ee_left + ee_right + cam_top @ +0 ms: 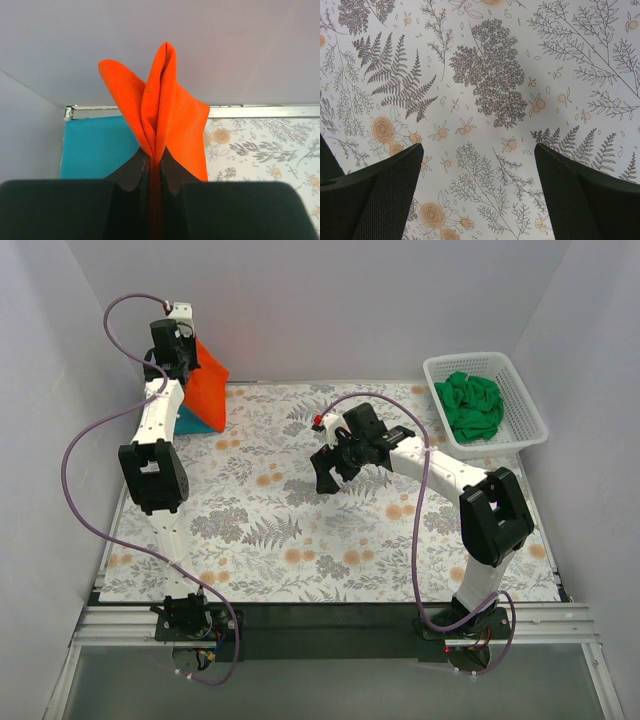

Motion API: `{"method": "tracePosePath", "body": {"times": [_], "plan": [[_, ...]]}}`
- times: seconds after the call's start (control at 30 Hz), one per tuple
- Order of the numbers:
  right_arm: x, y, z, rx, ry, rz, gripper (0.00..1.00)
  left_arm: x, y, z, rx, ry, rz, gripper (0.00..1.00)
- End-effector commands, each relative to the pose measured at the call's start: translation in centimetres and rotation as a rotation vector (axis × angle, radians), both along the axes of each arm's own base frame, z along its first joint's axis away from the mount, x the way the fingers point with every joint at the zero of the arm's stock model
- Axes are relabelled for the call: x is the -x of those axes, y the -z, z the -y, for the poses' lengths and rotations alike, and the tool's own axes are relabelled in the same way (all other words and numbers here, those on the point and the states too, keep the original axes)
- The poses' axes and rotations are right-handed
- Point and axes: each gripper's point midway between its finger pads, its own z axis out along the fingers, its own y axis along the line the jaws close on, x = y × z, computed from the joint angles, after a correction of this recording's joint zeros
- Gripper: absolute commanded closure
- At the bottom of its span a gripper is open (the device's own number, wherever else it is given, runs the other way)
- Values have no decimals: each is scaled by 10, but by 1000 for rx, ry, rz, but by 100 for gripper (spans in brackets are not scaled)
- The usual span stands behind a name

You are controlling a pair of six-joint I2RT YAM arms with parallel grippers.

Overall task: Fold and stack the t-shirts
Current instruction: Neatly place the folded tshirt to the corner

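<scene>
Orange-red t-shirt (162, 110) hangs at the far left corner, pinched tight in the left gripper (152, 167), just above the flat teal t-shirt (95, 147). I think it should go down slowly and land square on the teal one. The right gripper (478, 150) hangs wide apart over the flowery cloth (490, 90).

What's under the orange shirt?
A teal shirt, lying flat on the cloth at the far-left corner. The orange shirt, pinched in the left gripper, covers part of it.
</scene>
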Motion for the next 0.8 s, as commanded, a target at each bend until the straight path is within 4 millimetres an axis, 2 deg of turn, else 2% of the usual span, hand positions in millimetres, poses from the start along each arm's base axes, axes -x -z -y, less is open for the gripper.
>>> {"method": "tracePosePath", "body": {"times": [0.0, 0.13, 0.43, 0.57, 0.77], "plan": [[-1, -4, -4, -16, -5, -9, 2, -3, -44, -17, -49, 0, 86, 100], [-2, -3, -4, -12, -4, -15, 2, -8, -27, -32, -73, -11, 60, 100], [-2, 5, -5, -1, -5, -38, 2, -16, 16, -49, -108, 37, -5, 100], [-2, 9, -6, 2, -5, -49, 2, -18, 22, -68, -130, 24, -2, 100], [-1, 12, -7, 6, -6, -63, 2, -20, 27, -87, -160, 43, 15, 100]]}}
